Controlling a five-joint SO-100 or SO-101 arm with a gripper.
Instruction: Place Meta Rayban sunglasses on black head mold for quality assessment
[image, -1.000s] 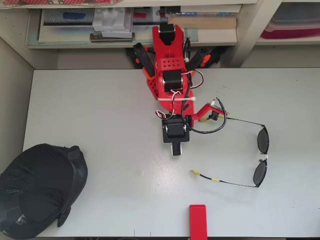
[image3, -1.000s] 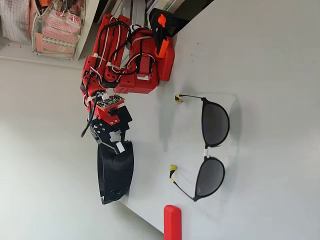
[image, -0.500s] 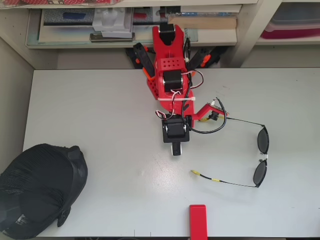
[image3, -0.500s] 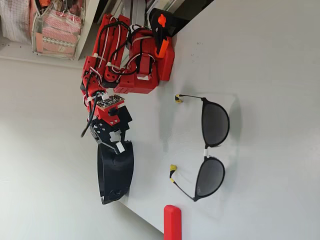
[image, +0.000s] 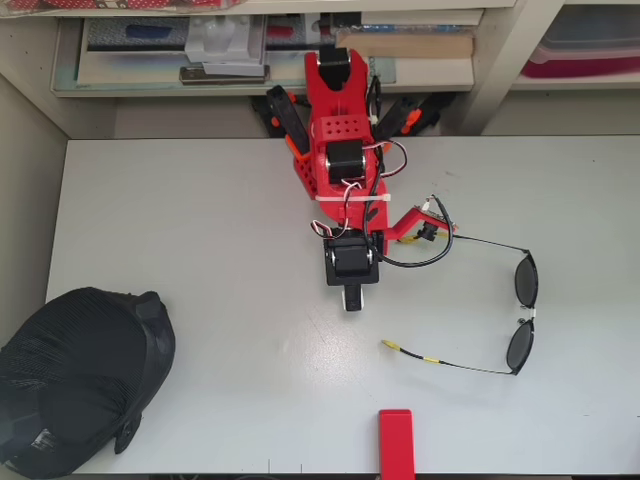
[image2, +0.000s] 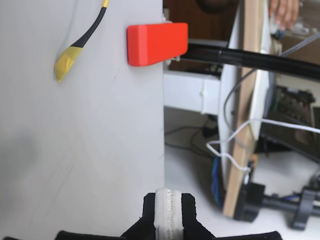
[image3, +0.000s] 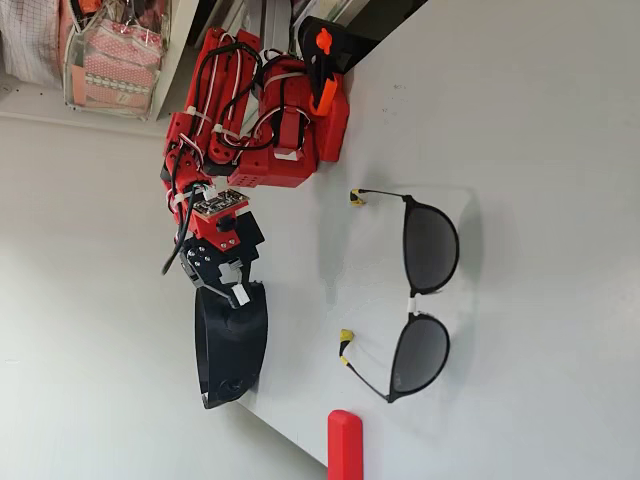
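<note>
overhead view, left to right: head mold (image: 75, 380), lower left corner of the table (image: 200, 220), lying alone. red arm, upper centre, folded; gripper (image: 351, 298) with fingers pressed together, holding nothing (wrist view agrees). red block (image: 396, 440), bottom edge. sunglasses (image: 500, 310), right of centre, temples unfolded, flat on the table, apart from the gripper.

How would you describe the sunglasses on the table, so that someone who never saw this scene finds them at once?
In the overhead view, start from the red robot arm at the table's far edge and look toward the right side of the table. There lie the sunglasses, unfolded. Unlike the bulky black head mold at the left corner and the small red block, they are thin wire with two dark round lenses and yellow-tipped temples.
</note>
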